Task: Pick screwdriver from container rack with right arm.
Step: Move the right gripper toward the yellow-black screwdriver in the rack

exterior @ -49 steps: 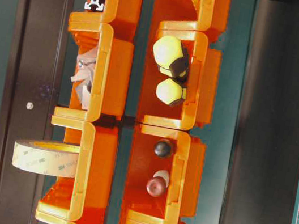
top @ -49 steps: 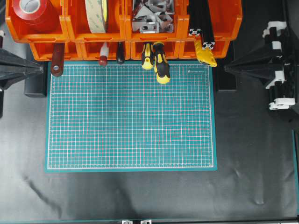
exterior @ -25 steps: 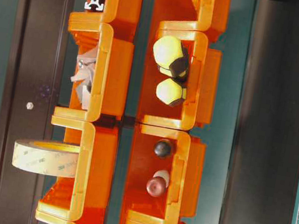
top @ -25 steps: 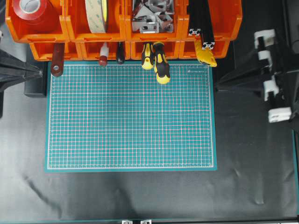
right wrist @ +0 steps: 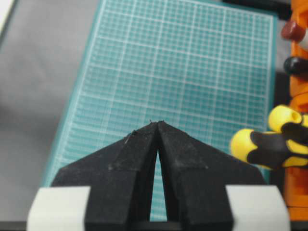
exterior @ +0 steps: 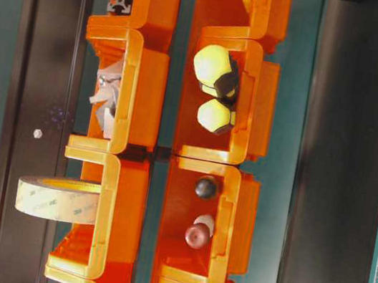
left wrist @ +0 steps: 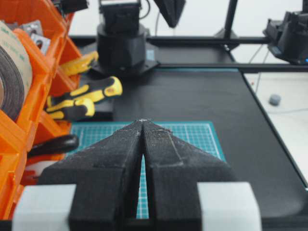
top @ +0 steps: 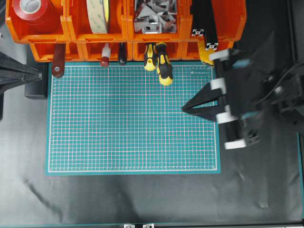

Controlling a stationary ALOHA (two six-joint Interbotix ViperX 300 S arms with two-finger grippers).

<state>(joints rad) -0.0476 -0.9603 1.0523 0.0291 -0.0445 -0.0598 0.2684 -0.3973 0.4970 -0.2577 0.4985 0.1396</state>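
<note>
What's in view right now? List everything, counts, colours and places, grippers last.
container rack: one, orange, two tiers, top edge.
screwdriver: one, yellow-black handle, lower bin, sticking out over mat.
shorter screwdriver: one, yellow-black, just left of it.
red tape: one roll, top-left bin.
beige tape: one roll, next bin.
metal brackets: several, grey, third bin.
cutting mat: one, green, centre.
left gripper: black, shut, at left edge.
right gripper: black, shut, over mat's right side.

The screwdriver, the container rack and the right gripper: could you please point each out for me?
screwdriver [top: 164,69], overhead view, handle.
container rack [top: 70,29], overhead view, upper bin's front wall.
right gripper [top: 185,109], overhead view, fingertips.
</note>
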